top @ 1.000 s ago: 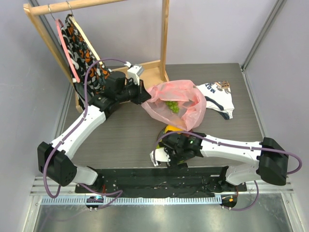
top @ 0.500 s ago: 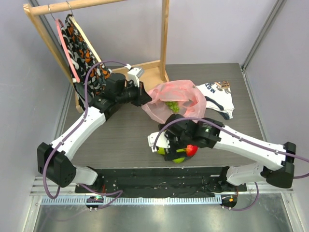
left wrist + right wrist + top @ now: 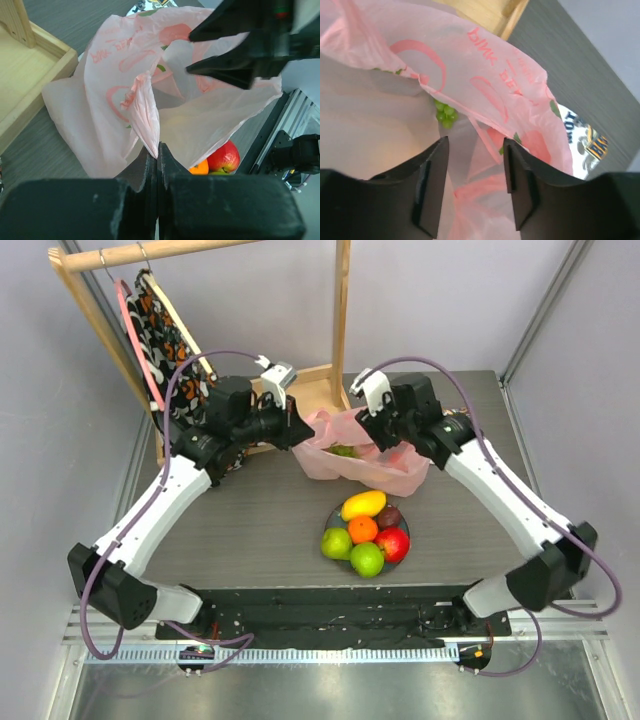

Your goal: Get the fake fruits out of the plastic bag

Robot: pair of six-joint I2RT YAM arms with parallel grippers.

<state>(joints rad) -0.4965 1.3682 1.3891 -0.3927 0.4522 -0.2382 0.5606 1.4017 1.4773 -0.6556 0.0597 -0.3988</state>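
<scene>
Plastic bag (image 3: 362,452) lies on the far middle of the surface (image 3: 250,520), just in front of the wooden rack's base (image 3: 30,75). In the top view its long axis runs left to right, with the right end a little nearer the arms. The mouth is pulled up and open between the two hands.

Left hand (image 3: 158,150) is clenched on a gathered fold of the bag's left rim, fingers pressed together with pink film pinched between them. The fold stands up from the fingers in a narrow ridge.

Right hand (image 3: 472,145) is released, fingers spread apart. It points down at the right side of the bag's mouth and grips nothing.

Bunch of green grapes (image 3: 445,113) is inside the bag, seen through the opening and partly veiled by film. In the top view it shows as a green patch (image 3: 345,450) near the bag's left half.

The rest of the fruit sits in a tight cluster on the near middle of the surface, close in front of the bag:
- mango (image 3: 363,504) at the far side, long axis left to right
- orange (image 3: 362,529) in the middle
- dark purple fruit (image 3: 388,516)
- red apple (image 3: 393,544)
- two green apples (image 3: 336,543), (image 3: 366,559)

A white-and-navy cloth (image 3: 587,142) shows beyond the bag's right end.
</scene>
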